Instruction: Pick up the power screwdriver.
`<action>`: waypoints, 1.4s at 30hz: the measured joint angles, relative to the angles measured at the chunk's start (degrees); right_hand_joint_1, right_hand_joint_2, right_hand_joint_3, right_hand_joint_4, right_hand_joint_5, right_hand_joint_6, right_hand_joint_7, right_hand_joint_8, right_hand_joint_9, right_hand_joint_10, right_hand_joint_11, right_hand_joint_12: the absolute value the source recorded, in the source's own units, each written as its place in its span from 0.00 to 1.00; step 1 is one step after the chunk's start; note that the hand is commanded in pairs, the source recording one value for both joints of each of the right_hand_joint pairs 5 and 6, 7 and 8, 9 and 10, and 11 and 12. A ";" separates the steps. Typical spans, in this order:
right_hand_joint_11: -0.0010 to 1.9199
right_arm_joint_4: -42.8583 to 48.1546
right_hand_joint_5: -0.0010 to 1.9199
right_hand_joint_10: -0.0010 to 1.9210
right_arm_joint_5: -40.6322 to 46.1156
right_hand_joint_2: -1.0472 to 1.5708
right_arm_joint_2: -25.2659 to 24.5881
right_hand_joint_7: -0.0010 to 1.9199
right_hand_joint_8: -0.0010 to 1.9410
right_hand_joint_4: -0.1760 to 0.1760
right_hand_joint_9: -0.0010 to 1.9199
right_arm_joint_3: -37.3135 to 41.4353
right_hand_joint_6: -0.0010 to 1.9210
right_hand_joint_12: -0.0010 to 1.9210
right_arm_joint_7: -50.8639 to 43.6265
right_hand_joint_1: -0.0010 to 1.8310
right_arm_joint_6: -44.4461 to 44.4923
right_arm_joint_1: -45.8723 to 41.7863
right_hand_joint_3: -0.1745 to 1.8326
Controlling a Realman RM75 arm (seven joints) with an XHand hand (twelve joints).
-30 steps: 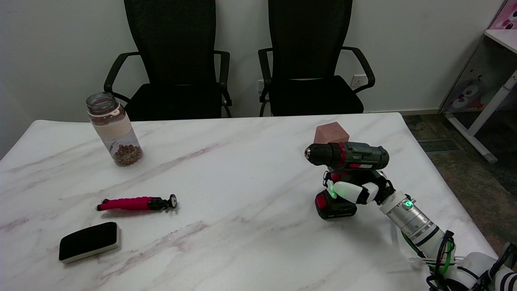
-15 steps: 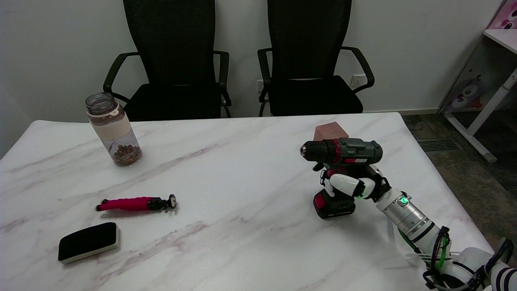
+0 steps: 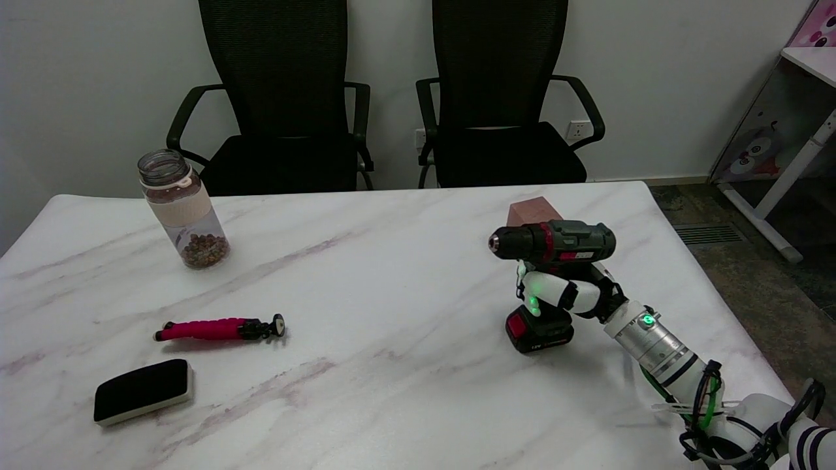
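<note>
We look across a white marble-patterned desk [image 3: 392, 405] with faint pinkish-brown veins toward a plain pale wall [image 3: 85, 78]. Behind the desk's far edge we see two black mesh-backed office chairs with armrests, the left chair [image 3: 277, 104] and the right chair [image 3: 499, 104] standing side by side, close to the wall. Between them, low on the wall, sits a white socket [image 3: 421, 138], and another socket [image 3: 578, 130] shows just right of the right chair. Past the desk's right edge the floor [image 3: 771, 287] is dark and mottled, with a vent grille [image 3: 704, 234]. At the upper right stands a white-framed piece of furniture [image 3: 793, 137] with a cartoon-printed panel. The light is even and soft.
</note>
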 measured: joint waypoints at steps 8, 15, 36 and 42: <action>1.00 -0.08 0.96 1.00 -0.10 0.65 0.02 0.96 0.95 0.51 1.00 -0.08 0.96 1.00 -0.13 0.49 0.74 0.53 0.53; 1.00 -0.37 1.00 1.00 -0.21 0.68 0.06 1.00 0.98 0.57 1.00 -0.18 1.00 1.00 -0.32 0.48 1.50 1.14 0.54; 1.00 -4.45 1.00 1.00 -0.36 0.80 0.86 1.00 0.99 1.00 1.00 0.30 1.00 1.00 -0.46 0.49 3.39 7.43 0.47; 1.00 -5.42 1.00 1.00 -0.11 0.81 1.26 1.00 0.99 1.00 1.00 0.73 1.00 1.00 -0.48 0.49 4.16 10.24 0.47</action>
